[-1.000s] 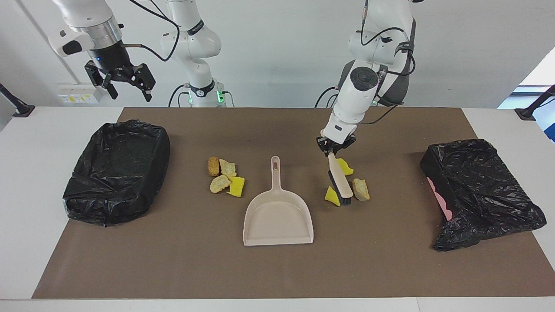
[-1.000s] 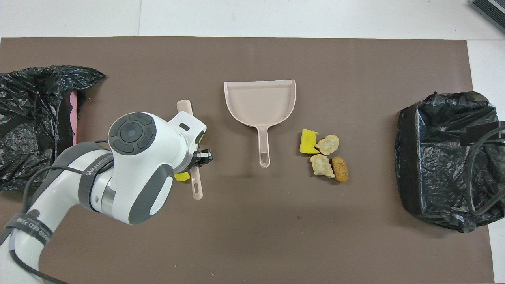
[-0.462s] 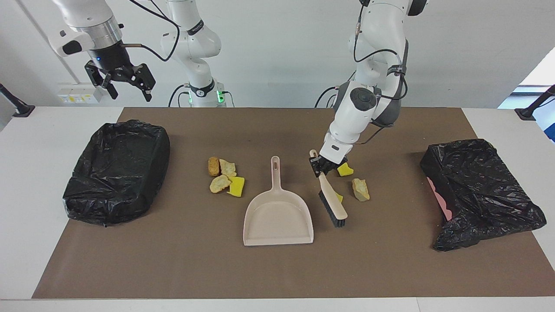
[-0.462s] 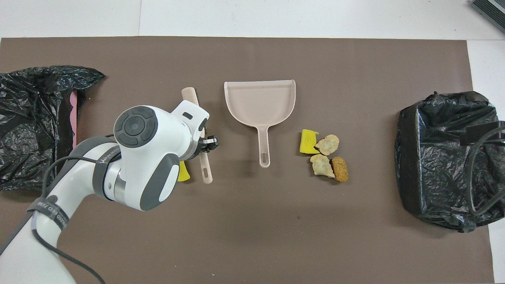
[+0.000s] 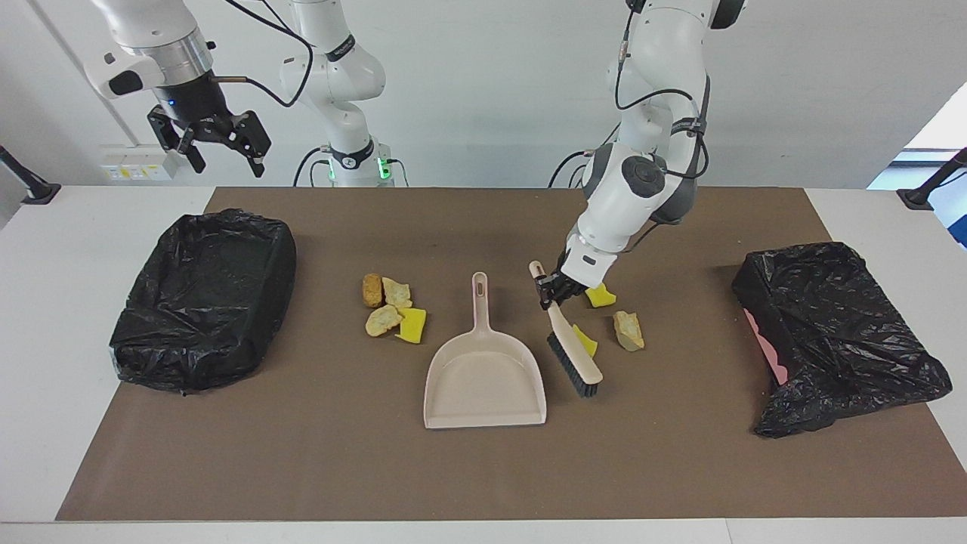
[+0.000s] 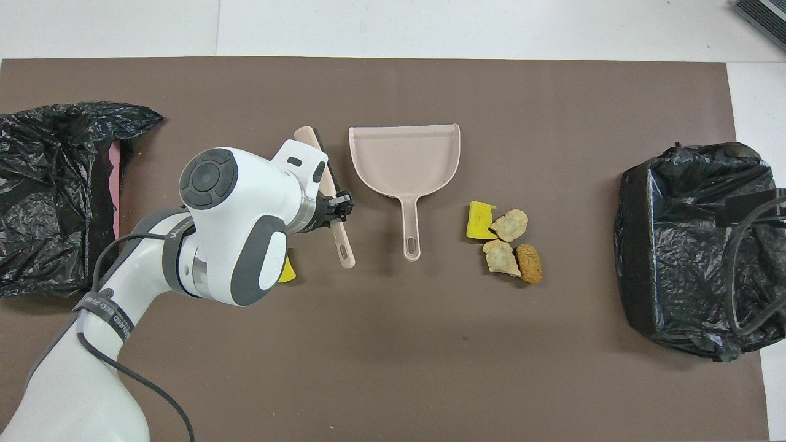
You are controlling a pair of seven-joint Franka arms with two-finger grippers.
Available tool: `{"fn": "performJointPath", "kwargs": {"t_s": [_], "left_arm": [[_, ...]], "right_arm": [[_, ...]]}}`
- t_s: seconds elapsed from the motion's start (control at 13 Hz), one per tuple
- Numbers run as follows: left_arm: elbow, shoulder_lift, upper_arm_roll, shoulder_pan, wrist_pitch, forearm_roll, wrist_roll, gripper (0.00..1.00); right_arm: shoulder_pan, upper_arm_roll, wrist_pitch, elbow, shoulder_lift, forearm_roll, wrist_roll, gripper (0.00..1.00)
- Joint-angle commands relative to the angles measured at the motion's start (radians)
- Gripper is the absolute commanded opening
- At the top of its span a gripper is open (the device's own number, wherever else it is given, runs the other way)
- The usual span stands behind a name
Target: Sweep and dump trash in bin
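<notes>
My left gripper is shut on the handle of a beige brush, whose black bristles point down at the mat beside the beige dustpan. Three pieces of trash lie by the brush toward the left arm's end: a yellow wedge, a tan lump and a yellow piece. Several more pieces of trash sit beside the dustpan handle toward the right arm's end. My right gripper hangs open, high above the black-bagged bin at the right arm's end.
A bin lined with a black bag stands at the right arm's end of the brown mat. Another black-bagged bin, pink showing at its side, lies at the left arm's end.
My left gripper has carried the brush out from between the three pieces of trash toward the dustpan. Those pieces have barely shifted. The right arm has waited.
</notes>
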Motion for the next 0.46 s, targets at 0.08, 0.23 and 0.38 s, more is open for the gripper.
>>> {"fn": "performJointPath", "kwargs": {"t_s": [0.08, 0.23, 0.38], "left_arm": [[-0.019, 0.005, -0.011, 0.012, 0.002, -0.040, 0.018, 0.00], [-0.027, -0.009, -0.008, 0.009, -0.068, -0.040, 0.018, 0.00], [-0.027, -0.015, -0.004, 0.010, -0.137, -0.040, 0.013, 0.00]], "right_arm": [[-0.005, 0.003, -0.042, -0.012, -0.012, 0.007, -0.022, 1.00], [0.002, 0.006, -0.036, -0.077, -0.024, 0.008, -0.004, 1.00], [0.041, 0.023, 0.032, -0.121, -0.017, 0.010, 0.047, 1.00]]}}
